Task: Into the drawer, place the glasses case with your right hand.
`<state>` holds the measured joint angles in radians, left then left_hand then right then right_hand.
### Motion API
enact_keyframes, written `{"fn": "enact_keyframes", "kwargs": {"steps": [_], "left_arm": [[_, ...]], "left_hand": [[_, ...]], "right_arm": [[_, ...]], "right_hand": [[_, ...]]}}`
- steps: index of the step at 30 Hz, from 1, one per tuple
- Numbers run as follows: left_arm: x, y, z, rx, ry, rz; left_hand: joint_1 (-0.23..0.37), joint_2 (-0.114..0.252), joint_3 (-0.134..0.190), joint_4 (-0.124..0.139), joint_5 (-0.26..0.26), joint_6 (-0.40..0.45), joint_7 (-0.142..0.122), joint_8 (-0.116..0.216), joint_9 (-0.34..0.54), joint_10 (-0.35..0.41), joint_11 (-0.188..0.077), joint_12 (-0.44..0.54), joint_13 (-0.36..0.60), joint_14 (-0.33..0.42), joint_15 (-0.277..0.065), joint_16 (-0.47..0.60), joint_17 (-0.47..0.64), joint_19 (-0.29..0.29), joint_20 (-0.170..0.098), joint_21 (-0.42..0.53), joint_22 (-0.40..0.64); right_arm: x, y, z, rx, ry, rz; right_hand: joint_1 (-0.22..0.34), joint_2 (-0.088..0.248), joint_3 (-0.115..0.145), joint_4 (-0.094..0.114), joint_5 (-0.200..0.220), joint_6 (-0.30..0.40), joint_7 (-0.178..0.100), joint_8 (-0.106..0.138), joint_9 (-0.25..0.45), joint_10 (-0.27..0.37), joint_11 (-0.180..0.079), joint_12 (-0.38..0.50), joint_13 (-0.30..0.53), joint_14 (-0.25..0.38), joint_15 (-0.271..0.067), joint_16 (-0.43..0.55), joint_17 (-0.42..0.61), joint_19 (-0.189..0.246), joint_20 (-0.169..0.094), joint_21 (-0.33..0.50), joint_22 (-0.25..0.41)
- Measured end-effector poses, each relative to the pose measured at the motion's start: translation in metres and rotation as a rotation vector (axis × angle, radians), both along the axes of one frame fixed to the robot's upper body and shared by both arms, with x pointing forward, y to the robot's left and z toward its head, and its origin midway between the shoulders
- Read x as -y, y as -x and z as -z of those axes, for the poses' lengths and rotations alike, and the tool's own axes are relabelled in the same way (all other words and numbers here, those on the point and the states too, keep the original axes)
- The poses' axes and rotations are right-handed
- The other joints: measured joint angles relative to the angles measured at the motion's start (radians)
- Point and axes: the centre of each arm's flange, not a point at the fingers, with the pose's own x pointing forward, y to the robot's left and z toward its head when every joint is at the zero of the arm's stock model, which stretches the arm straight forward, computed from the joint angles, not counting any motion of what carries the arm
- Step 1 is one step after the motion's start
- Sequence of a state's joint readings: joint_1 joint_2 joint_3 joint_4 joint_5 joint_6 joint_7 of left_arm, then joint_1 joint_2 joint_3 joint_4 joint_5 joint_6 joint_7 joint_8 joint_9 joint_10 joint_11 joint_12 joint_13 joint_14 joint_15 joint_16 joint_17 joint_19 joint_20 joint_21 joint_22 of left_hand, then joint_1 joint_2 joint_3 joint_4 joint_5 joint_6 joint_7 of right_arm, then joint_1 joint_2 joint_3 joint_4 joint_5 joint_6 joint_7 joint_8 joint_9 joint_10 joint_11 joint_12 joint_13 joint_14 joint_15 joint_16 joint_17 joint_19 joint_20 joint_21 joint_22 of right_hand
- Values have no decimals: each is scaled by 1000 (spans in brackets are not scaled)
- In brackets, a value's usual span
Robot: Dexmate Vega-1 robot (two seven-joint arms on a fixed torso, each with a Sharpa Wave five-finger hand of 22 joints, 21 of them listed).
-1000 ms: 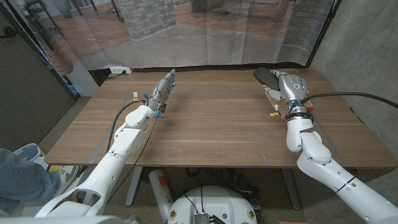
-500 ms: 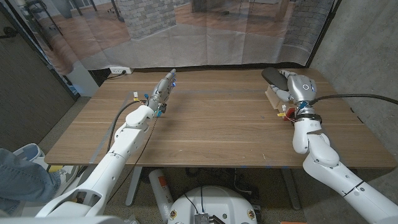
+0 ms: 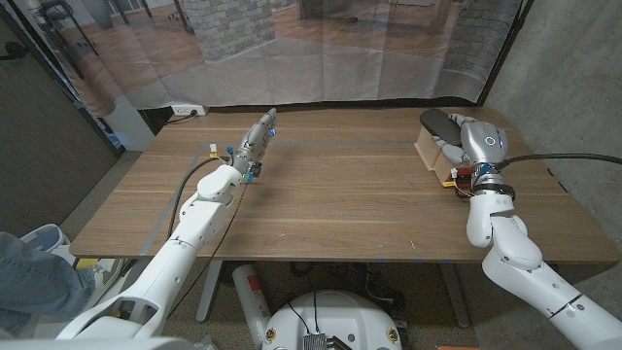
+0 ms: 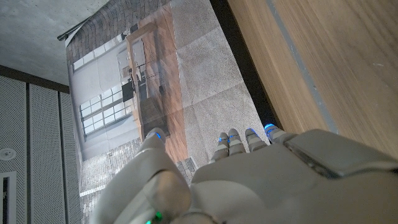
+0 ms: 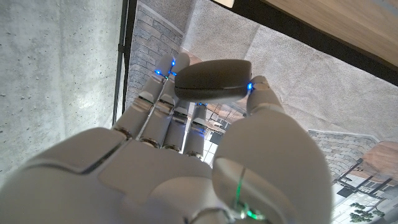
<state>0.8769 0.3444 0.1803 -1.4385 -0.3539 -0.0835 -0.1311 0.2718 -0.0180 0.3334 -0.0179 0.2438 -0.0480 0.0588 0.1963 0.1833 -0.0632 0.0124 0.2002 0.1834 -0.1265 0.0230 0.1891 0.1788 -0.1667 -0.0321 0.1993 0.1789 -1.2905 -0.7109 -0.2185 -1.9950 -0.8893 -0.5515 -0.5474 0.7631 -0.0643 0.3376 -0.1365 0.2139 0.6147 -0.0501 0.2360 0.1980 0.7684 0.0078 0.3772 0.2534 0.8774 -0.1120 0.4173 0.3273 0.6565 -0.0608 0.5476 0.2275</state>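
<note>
Holding the glasses case (image 3: pixel 439 123) above the wooden drawer box (image 3: pixel 431 153), the right robot hand (image 3: pixel 468 139) hangs at the far right of the tabletop (image 3: pixel 330 194).

Its thumb and fingertips (image 5: pixel 166 70) pinch the dark, rounded case (image 5: pixel 212 82) by its long sides, lifted clear of the wood. The small light-wood drawer sits on the tabletop just under and beside that hand; whether the case touches it I cannot tell. Over at the far left, the left robot hand (image 3: pixel 255 139) holds nothing, its fingers straight and together, pointing toward the back edge.
</note>
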Motion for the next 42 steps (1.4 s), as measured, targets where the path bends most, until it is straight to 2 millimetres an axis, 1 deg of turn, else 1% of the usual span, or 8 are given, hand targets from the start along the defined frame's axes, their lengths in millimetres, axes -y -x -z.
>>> {"fn": "enact_keyframes", "kwargs": {"steps": [10,16,19,29,31,35,42], "left_arm": [[1,-5,0,-6,-2,6],[2,-9,0,-7,-1,13],[3,-11,0,-9,-1,16],[5,-16,-2,-8,-2,25],[6,-17,-2,-8,-3,27],[6,-18,-2,-9,-2,29],[6,-18,-3,-8,-3,31]], "left_hand": [[0,0,0,0,0,0,0,0,0,0,0,0,0,0,0,0,0,0,0,0,0],[5,5,0,0,0,0,0,0,0,-4,-4,0,0,0,0,0,0,0,0,0,0],[5,5,-4,-4,0,0,0,0,0,-4,-4,0,0,0,0,0,0,0,0,0,0],[5,5,-4,-4,-4,0,0,0,0,-4,-4,0,0,0,0,0,0,0,0,0,0],[5,5,-4,-4,-4,0,0,0,0,-4,-4,0,0,0,0,0,0,0,0,0,0],[5,5,-4,-4,-4,0,0,0,0,-4,-4,0,0,0,0,0,0,0,0,0,0],[5,5,-4,-4,-4,0,0,0,0,-4,-4,0,0,0,0,0,0,0,0,0,0]], "right_arm": [[9,3,3,-31,-4,27],[13,6,4,-49,-6,49],[16,8,5,-53,-8,59],[25,18,8,-78,-12,88],[25,18,9,-81,-13,92],[28,21,9,-88,-13,103],[35,28,11,-107,-11,127]], "right_hand": [[0,0,0,0,-2,0,0,0,0,0,0,-2,0,0,0,0,0,0,0,2,0],[0,0,0,0,1,5,6,0,0,0,0,-2,0,1,2,0,0,0,0,4,0],[0,0,-1,-1,1,5,5,0,0,0,0,-3,0,2,2,-8,0,0,0,4,0],[0,0,-1,-1,2,5,5,0,0,0,0,-2,3,2,1,-8,0,0,0,4,0],[0,0,-1,-1,2,9,2,0,-1,0,0,-2,5,4,-1,-8,0,0,0,4,0],[0,0,-2,-1,1,16,9,0,0,4,3,-2,5,6,-2,-8,0,0,0,12,0],[0,0,-2,-2,1,24,10,0,0,9,1,-2,5,9,-2,-8,0,0,0,12,0]]}}
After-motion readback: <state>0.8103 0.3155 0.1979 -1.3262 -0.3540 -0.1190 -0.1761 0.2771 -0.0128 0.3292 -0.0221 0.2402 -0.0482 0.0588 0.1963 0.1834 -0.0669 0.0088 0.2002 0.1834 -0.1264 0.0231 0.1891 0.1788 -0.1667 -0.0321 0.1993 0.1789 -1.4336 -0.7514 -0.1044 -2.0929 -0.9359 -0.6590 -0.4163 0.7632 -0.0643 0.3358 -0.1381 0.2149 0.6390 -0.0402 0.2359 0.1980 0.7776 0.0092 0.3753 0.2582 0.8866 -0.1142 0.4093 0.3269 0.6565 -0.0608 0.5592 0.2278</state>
